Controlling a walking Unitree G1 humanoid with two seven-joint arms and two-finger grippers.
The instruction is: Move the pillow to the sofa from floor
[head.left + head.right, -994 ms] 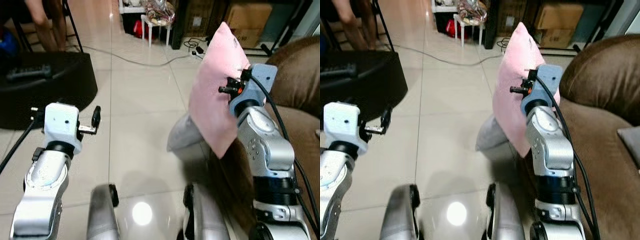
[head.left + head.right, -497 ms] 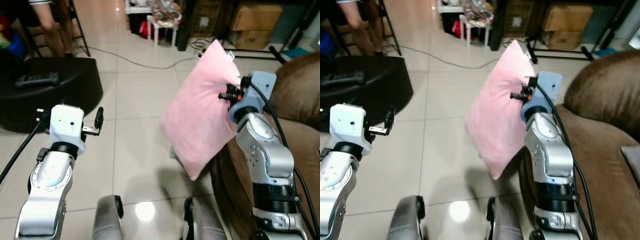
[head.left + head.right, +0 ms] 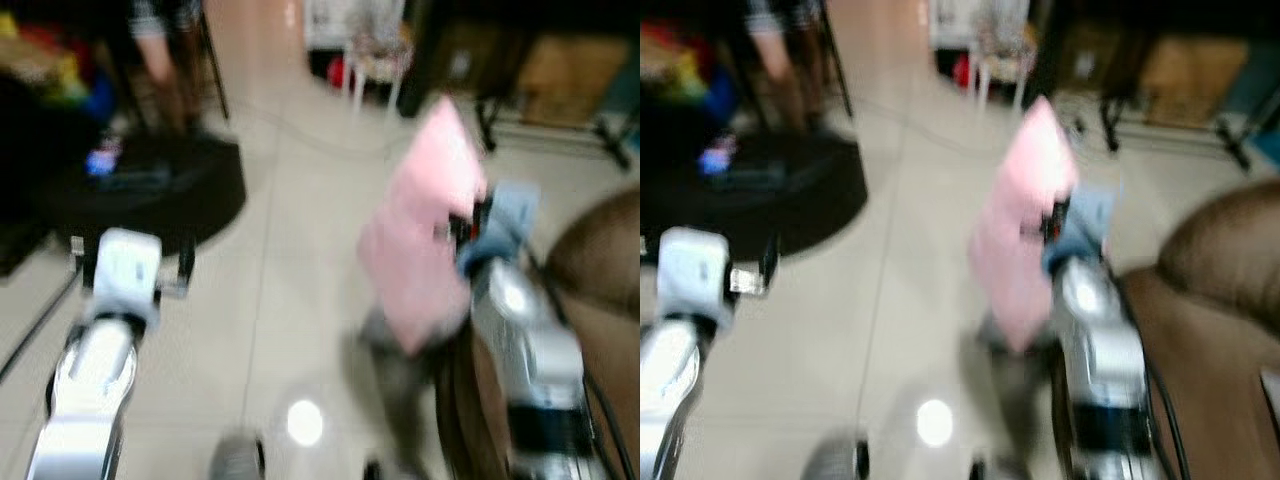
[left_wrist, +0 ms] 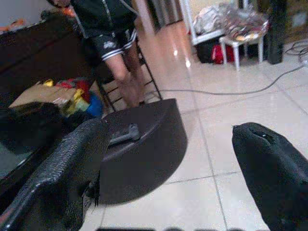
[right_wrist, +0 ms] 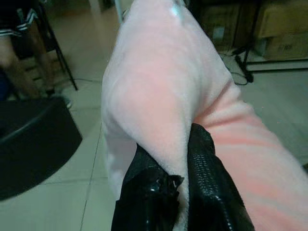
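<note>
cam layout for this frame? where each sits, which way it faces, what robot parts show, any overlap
Left eye, right eye: head stereo pair, forward and down, blurred; both silver arms, pink pillow held off the floor, brown sofa.
Left wrist: along the open left gripper at a black ottoman, a person's legs.
Right wrist: along the right gripper pinching the pillow.
Shared: pillow, ottoman.

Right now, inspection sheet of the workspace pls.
Surface: pale tiled floor, head views blurred.
Job's things: pink pillow held off the floor; brown sofa beside it.
Clutter: black round ottoman with a dark object on top; white stool.
Grippers: right gripper pinching the pillow; left gripper open, holding nothing.
Cables: one across the floor.
Surroundings: person's legs, boxes.
</note>
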